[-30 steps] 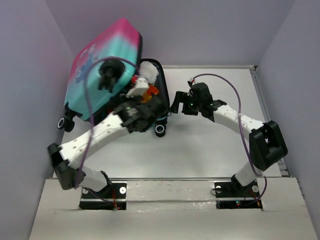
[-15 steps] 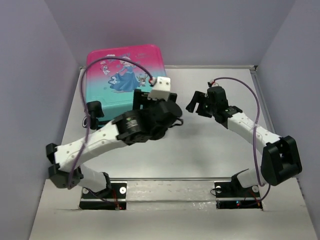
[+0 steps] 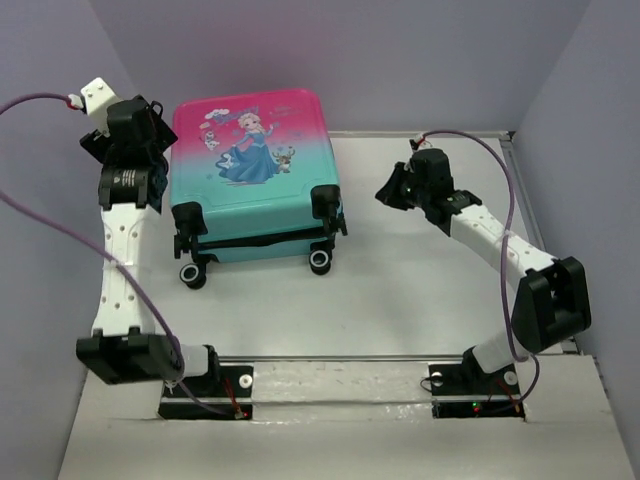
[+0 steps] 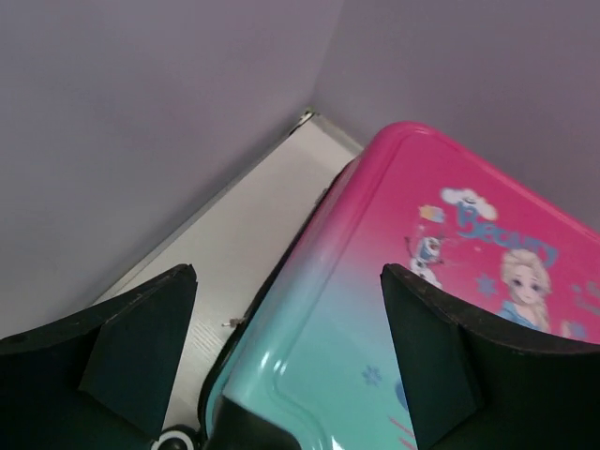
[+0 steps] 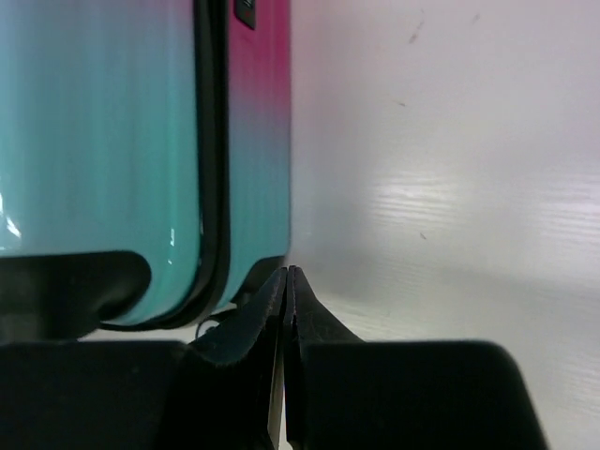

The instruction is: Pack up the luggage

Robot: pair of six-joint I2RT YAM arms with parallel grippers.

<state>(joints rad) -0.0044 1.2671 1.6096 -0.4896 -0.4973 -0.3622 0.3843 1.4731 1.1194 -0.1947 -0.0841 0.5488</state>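
The white tabletop (image 3: 420, 300) stretches from the arm bases to the small hard-shell suitcase (image 3: 255, 190), which has a shell fading from teal to pink and a cartoon princess print. It lies flat at the left rear of the table. Its black wheels (image 3: 320, 262) point toward the near edge and its printed lid faces up and is down on the lower shell, so the packing looks close to finished. I cannot tell whether the dark seam round the side is fastened.

The right gripper (image 5: 286, 281) sits low just beside the suitcase's right side, near the wheel end. Its two black fingers are pressed together with nothing between them. That pose would suit nudging the case or reaching the seam, though this is a guess.

Farther back, the left gripper (image 4: 288, 281) hangs high off the left side of the suitcase with its fingers spread wide and holding nothing. It touches nothing and appears to be out of the way. The lilac walls (image 3: 400, 60) close off the rear.
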